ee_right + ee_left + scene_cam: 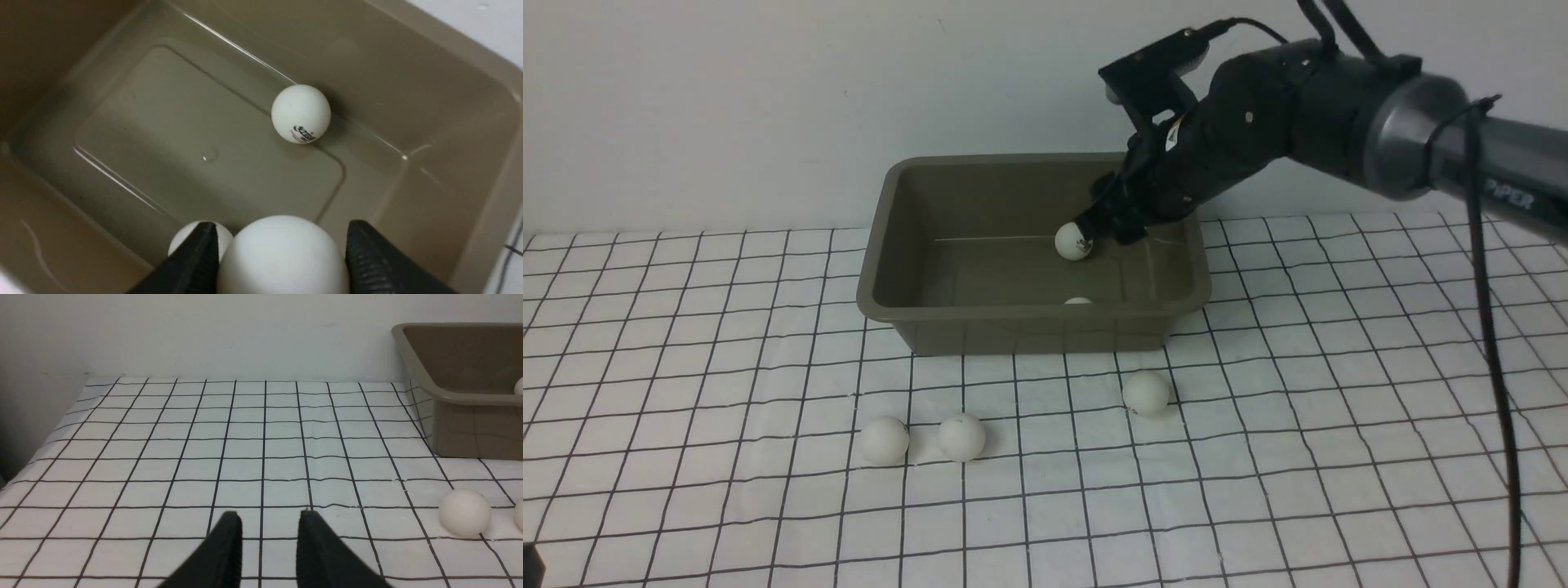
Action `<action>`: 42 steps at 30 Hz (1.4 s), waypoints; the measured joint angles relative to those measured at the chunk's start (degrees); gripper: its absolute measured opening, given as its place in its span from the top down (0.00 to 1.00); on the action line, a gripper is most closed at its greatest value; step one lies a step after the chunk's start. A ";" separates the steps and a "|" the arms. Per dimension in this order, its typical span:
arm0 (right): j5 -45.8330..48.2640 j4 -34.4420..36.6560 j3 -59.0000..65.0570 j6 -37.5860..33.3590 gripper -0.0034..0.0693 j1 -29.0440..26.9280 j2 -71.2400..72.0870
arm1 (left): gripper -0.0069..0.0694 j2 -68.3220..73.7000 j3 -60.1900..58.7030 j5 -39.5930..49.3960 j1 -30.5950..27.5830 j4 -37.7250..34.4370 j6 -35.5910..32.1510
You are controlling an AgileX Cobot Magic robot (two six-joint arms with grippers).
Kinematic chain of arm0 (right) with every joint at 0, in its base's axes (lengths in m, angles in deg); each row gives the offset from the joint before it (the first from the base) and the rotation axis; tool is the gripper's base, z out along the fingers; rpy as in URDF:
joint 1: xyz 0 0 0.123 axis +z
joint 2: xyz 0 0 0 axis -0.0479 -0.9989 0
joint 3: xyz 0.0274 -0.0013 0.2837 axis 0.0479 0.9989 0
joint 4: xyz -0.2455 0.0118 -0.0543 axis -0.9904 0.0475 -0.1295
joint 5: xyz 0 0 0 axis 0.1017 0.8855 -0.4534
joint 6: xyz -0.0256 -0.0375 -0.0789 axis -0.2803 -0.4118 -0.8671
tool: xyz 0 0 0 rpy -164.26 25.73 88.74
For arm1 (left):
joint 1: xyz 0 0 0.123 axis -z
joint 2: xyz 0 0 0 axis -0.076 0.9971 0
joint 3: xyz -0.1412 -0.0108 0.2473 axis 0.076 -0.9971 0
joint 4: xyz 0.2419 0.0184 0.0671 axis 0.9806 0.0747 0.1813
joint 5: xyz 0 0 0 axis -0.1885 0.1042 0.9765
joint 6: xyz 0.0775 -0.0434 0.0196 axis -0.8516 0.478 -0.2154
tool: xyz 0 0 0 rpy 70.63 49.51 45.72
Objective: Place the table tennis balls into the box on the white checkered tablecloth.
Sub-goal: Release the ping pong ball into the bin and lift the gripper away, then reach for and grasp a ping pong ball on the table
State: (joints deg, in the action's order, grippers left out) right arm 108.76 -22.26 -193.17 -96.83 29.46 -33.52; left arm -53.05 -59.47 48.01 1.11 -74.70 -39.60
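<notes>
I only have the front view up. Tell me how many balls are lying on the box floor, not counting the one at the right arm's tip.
Observer: Two lie on the floor of the box: a logo-marked ball in the open, and a second ball partly hidden behind the right end effector, which grips the third ball.
Operator: Now report the left end effector. It is out of my frame.
Observer: The left end effector is open and empty, over bare tablecloth.
</notes>
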 joint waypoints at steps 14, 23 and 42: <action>0.74 2.13 -1.98 0.00 0.40 0.00 -2.12 | 0.68 0.00 0.00 0.00 0.00 0.00 0.00; 18.78 0.70 -9.64 -0.05 0.40 0.00 2.80 | 0.68 0.00 0.00 0.00 0.00 0.00 0.00; 29.35 -0.20 8.78 0.00 0.47 0.00 20.16 | 0.68 0.00 0.00 0.00 0.00 0.00 -0.04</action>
State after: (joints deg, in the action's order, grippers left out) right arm 138.12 -22.47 -184.39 -96.83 29.46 -13.35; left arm -53.05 -59.47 48.01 1.11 -74.70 -39.64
